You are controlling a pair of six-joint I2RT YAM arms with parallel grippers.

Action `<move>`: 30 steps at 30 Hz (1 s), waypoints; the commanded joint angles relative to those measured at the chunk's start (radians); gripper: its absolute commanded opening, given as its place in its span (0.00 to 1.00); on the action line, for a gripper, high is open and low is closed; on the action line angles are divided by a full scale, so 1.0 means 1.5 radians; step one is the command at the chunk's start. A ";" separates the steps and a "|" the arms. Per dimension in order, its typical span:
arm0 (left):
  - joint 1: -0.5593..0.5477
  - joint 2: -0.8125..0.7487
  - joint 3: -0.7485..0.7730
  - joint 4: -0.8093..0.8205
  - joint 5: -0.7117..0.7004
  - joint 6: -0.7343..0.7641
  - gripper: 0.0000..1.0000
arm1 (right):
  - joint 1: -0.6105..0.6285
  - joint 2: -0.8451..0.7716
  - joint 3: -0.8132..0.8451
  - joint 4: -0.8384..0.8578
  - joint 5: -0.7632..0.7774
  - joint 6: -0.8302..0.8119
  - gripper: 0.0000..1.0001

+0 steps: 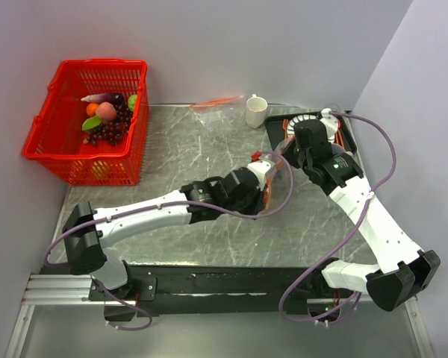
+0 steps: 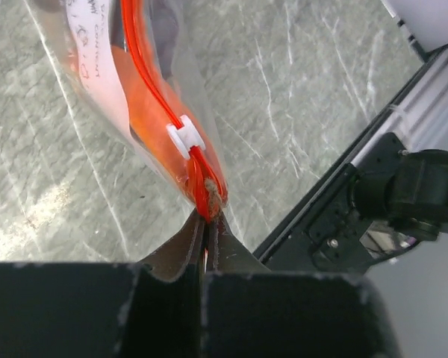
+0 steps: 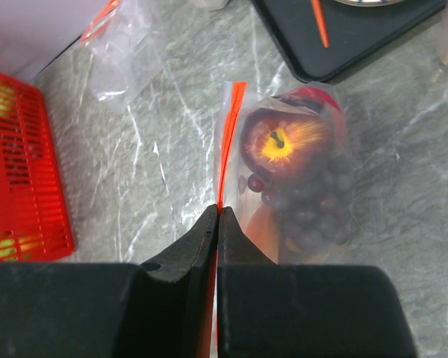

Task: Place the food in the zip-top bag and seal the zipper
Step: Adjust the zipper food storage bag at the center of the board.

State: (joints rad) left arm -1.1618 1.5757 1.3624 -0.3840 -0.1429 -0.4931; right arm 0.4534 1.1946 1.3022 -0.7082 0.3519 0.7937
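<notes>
The zip-top bag (image 3: 299, 186) is held up above the marble table between my two grippers, and also shows in the top view (image 1: 278, 179). Inside it are the red round fruit (image 3: 284, 142), the dark purple grape bunch (image 3: 317, 205) and the orange-brown piece (image 3: 267, 227). The orange-red zipper (image 3: 228, 142) runs along its mouth. My right gripper (image 3: 219, 212) is shut on the zipper strip. My left gripper (image 2: 207, 215) is shut on one end of the same strip (image 2: 145, 67), just behind the white slider (image 2: 185, 139). Both grippers meet mid-table in the top view, the left (image 1: 269, 194) and the right (image 1: 290, 159).
A red basket (image 1: 60, 142) with more toy food stands at the back left. A second clear red-edged bag (image 1: 215, 104) and a white cup (image 1: 256, 110) lie at the back. A black tray (image 3: 358, 37) with orange cutlery (image 3: 319, 22) sits behind the right gripper.
</notes>
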 commanded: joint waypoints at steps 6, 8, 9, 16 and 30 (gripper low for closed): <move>0.190 -0.126 0.003 -0.013 0.158 -0.025 0.01 | -0.005 -0.131 -0.112 0.163 -0.161 -0.129 0.00; 0.211 -0.122 0.061 -0.047 0.160 -0.014 0.01 | -0.005 -0.149 -0.131 0.180 -0.181 -0.134 0.00; 0.222 -0.120 0.086 -0.059 0.159 -0.009 0.01 | -0.006 -0.151 -0.131 0.178 -0.188 -0.134 0.00; 0.244 -0.126 0.200 -0.079 0.209 0.003 0.01 | -0.005 -0.138 -0.168 0.183 -0.220 -0.141 0.00; 0.328 -0.034 -0.221 0.138 0.209 -0.101 0.01 | -0.006 -0.108 -0.158 0.198 -0.290 -0.132 0.00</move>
State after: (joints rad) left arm -0.6624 1.5139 1.0405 -0.1383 0.2619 -0.6472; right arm 0.4442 1.0271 1.0271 -0.4706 -0.0689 0.6044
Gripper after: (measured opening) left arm 0.029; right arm 0.009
